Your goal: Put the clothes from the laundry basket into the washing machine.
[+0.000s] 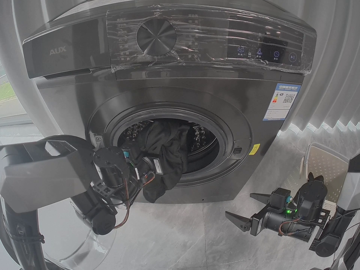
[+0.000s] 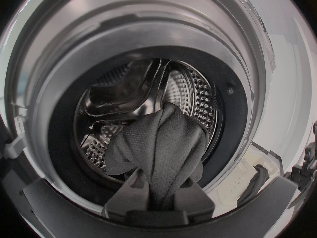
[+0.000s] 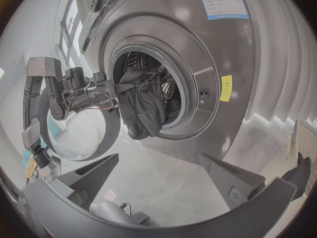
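Left gripper (image 2: 161, 185) extended forward, seemingly clamped on dark garment (image 2: 158, 142); right gripper (image 1: 242, 206) low, fingers apart.

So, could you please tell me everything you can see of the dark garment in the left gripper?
The dark garment is black or charcoal, a fine-textured knit by the look, bunched and creased. The left gripper is shut on one fold at the washing machine's open port. The upper part sits in the mouth of the drum; the rest drapes over the lower rim and hangs outside.

Black garment (image 1: 168, 150), dark grey washing machine (image 1: 67, 102), silver perforated drum (image 2: 198, 93), cream perforated laundry basket (image 1: 326, 165)
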`<state>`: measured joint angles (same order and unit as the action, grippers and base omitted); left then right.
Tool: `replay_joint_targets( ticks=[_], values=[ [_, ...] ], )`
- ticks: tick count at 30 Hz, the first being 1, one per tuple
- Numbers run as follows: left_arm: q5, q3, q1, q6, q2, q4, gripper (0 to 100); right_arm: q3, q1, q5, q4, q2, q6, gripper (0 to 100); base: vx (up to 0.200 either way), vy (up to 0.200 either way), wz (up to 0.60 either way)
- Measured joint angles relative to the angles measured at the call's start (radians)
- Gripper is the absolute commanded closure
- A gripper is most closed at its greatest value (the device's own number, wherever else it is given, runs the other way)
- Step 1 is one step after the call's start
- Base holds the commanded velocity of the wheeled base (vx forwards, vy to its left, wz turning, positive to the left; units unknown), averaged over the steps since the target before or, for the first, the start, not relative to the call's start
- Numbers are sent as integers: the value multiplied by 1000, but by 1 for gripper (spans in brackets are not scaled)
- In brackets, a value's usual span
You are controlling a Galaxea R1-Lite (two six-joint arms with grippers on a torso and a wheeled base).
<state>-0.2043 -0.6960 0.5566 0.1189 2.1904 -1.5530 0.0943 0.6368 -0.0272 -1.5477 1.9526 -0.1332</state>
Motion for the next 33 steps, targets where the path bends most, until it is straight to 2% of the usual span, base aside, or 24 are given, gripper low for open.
replay_joint_targets(
  ticks=[9,13,23,33],
  values=[
    [20,-211,0,15,121,11,100,0,1,0,0,6,0,0,0,0,0],
    [20,-301,0,24,169,74,100,1,1,0,0,6,0,0,0,0,0],
    [-55,-531,-1,24,266,180,100,1,0,0,0,7,0,0,0,0,0],
    [-76,-833,-28,12,401,282,100,1,0,0,0,8,0,0,0,0,0]
  ],
)
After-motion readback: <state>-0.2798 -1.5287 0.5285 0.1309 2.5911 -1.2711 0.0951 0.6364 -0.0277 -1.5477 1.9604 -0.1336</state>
